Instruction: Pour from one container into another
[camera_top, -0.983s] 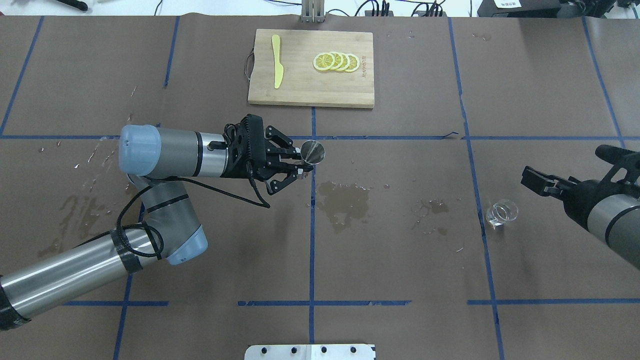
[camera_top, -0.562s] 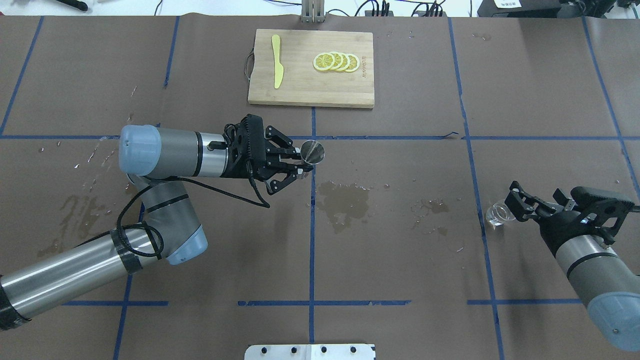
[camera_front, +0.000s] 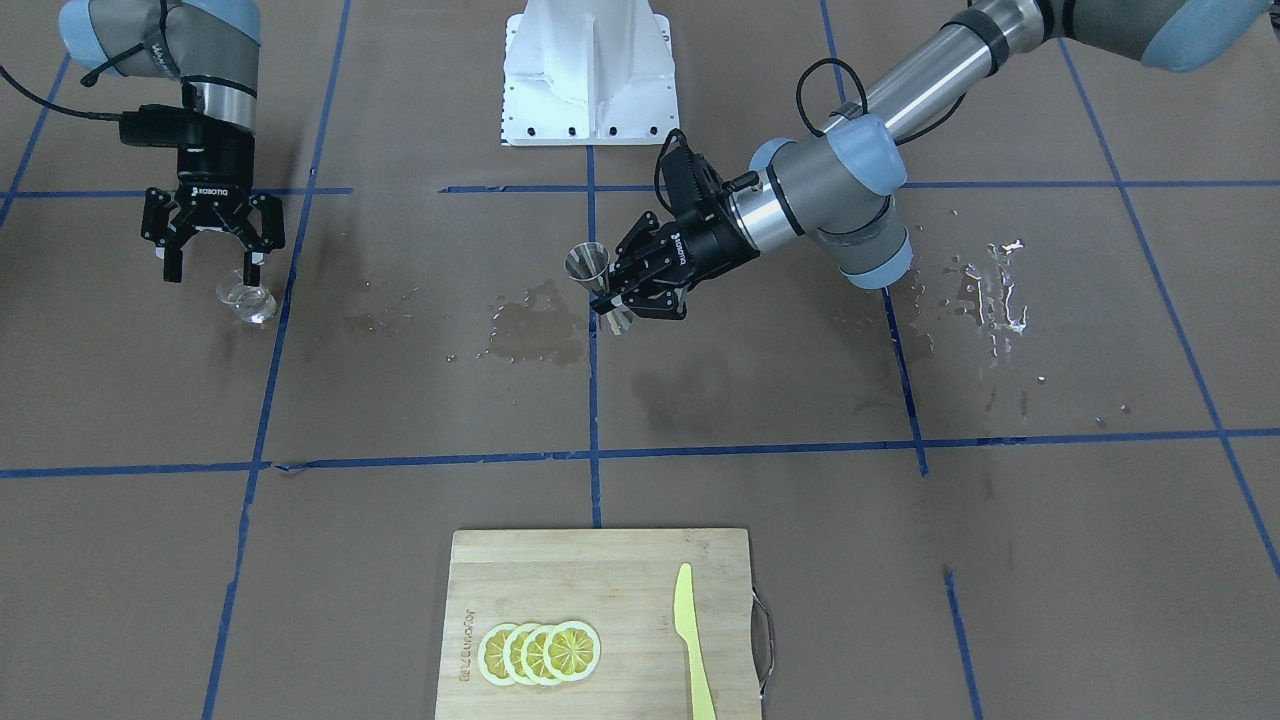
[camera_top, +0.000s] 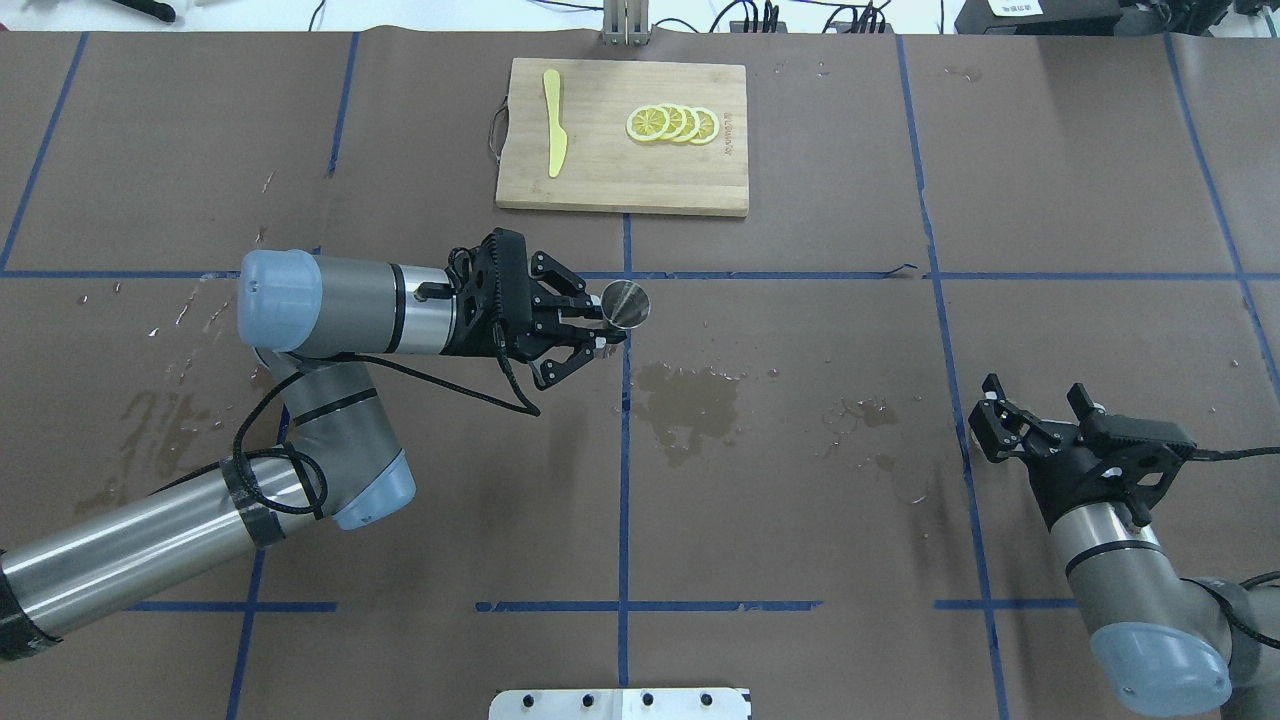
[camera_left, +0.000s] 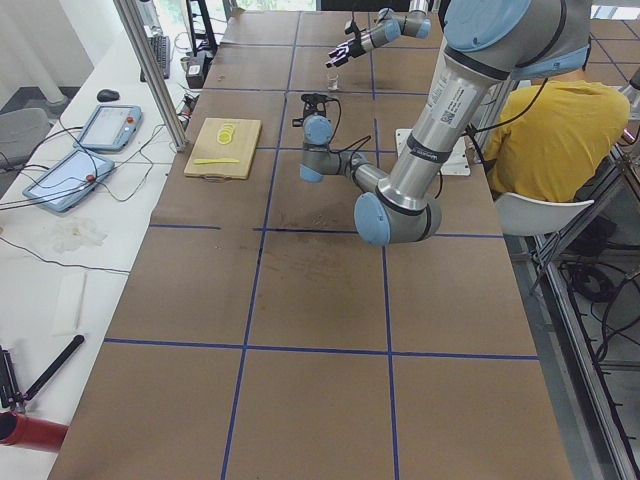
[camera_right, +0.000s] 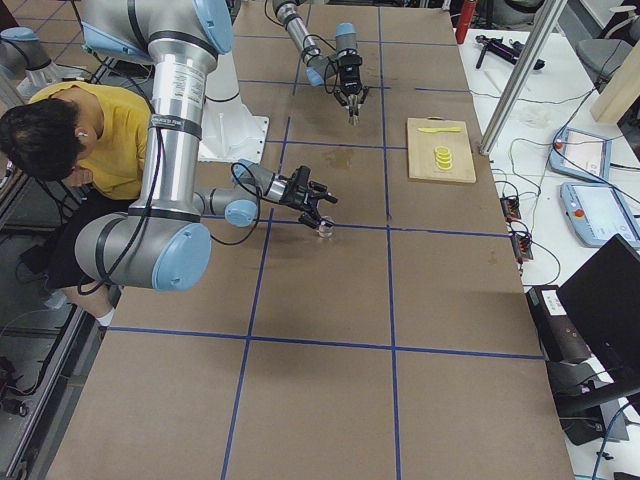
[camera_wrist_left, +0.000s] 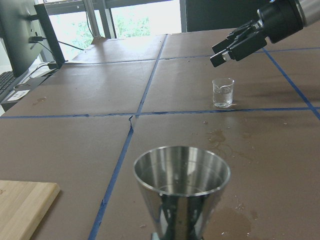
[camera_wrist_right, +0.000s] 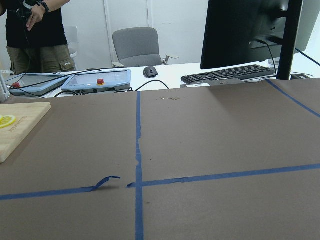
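Note:
My left gripper (camera_top: 592, 330) is shut on the waist of the steel jigger (camera_top: 626, 303), which it holds upright above the table's middle. The jigger's empty upper cone (camera_wrist_left: 181, 172) shows in the lower middle of the left wrist view. The clear cup (camera_front: 246, 300) stands on the table at my right, and it seems to hold a little clear liquid (camera_wrist_left: 223, 95). Above the cup and slightly toward my side hangs my right gripper (camera_front: 212, 268), open and not touching it (camera_wrist_left: 235, 46). In the overhead view this gripper (camera_top: 1032, 405) hides the cup. The right wrist view shows mostly bare table, with a corner of the cutting board at the left and the room beyond.
A wooden cutting board (camera_top: 600, 180) with lemon slices (camera_top: 672, 124) and a yellow knife (camera_top: 553, 122) lies at the far edge. Wet patches (camera_top: 690, 405) darken the brown paper between the grippers. A seated person in yellow (camera_right: 75, 125) is beside the table.
My right arm has swung in from the right edge and turned, bringing its open gripper over the clear cup. The left arm and jigger have not moved.

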